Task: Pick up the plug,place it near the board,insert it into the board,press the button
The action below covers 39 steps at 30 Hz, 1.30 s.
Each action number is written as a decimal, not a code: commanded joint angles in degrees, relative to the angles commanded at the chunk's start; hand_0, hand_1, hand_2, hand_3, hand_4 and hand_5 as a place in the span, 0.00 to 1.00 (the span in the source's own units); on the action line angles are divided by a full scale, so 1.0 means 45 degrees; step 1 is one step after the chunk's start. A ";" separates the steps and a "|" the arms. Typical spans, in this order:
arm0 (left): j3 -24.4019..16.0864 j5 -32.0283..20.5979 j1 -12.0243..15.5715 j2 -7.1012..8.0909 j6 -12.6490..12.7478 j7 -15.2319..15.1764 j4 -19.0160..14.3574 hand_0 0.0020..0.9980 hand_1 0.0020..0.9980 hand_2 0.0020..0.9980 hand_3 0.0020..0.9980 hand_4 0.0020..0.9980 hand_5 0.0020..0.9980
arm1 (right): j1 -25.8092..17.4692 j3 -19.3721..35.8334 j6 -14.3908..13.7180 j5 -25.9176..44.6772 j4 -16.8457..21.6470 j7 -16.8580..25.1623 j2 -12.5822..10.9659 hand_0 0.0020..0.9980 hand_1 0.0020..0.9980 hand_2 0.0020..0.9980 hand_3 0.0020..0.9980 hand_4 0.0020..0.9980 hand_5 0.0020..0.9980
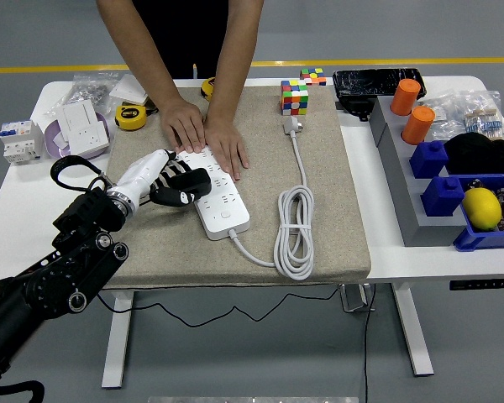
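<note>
The left hand (164,180) clamps the plug (187,182) over the board (221,204), which a person's 2 hands (208,138) steady for insertion.

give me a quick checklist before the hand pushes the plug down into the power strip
1. Plug held in left hand: ok, fingers closed around it.
2. Plug over the power strip: ok, at its left edge.
3. Pins lined up with a socket: cannot tell, hidden under the plug.
4. Strip steadied: ok, the person's hands press its far end.
5. Person's hands clear of the plug: not ok, they lie very close.
6. Coiled cable out of the way: ok.
</note>
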 joint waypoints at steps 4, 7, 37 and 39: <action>0.0020 -0.0038 -0.0026 -0.0012 -0.0037 0.0016 -0.0021 0.38 0.50 0.53 0.56 0.82 0.22 | 0.0015 0.0010 -0.0002 -0.0004 0.0000 0.0005 -0.0004 0.79 0.71 0.70 0.68 1.00 0.79; 0.0049 -0.0047 -0.0060 -0.0057 -0.0051 0.0019 0.0004 0.38 0.52 0.54 0.58 0.85 0.22 | 0.0028 0.0009 0.0000 -0.0002 0.0000 0.0009 0.0000 0.79 0.71 0.70 0.68 1.00 0.79; -0.0128 -0.0032 -0.0168 -0.0256 -0.0342 0.0001 0.0128 0.85 0.92 0.85 0.84 1.00 0.43 | -0.0024 0.0021 -0.0003 -0.0037 0.0000 0.0007 0.0003 0.79 0.71 0.70 0.68 1.00 0.78; -0.0169 -0.0068 -0.0165 -0.0267 -0.0351 -0.0039 0.0142 0.85 0.92 0.85 0.84 1.00 0.43 | -0.0022 0.0019 -0.0001 -0.0038 0.0000 0.0009 0.0005 0.79 0.71 0.70 0.68 1.00 0.78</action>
